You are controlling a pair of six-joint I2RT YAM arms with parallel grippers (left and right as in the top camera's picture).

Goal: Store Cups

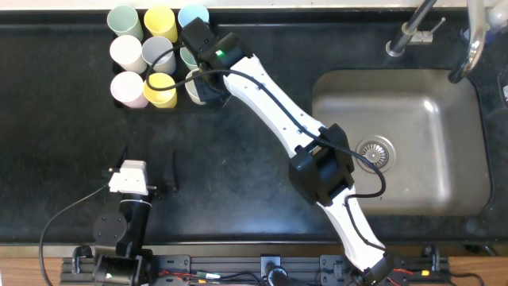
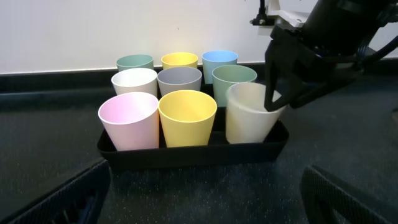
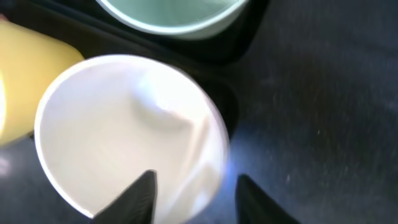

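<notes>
A black tray (image 2: 186, 155) at the counter's back left holds pastel cups in three rows. In its corner slot nearest the sink, a white cup (image 2: 249, 115) (image 1: 197, 89) (image 3: 124, 124) leans toward the right arm. My right gripper (image 1: 208, 86) (image 2: 277, 93) (image 3: 196, 177) straddles that cup's rim, one finger inside and one outside. A gap shows between the inner finger and the wall, so it stands open. My left gripper (image 1: 148, 165) (image 2: 205, 186) rests low on the counter in front of the tray, fingers wide apart and empty.
A steel sink (image 1: 397, 143) with a faucet (image 1: 413, 32) takes up the right side. The right arm (image 1: 278, 111) stretches diagonally across the dark counter. Bare counter lies between the tray and the left gripper.
</notes>
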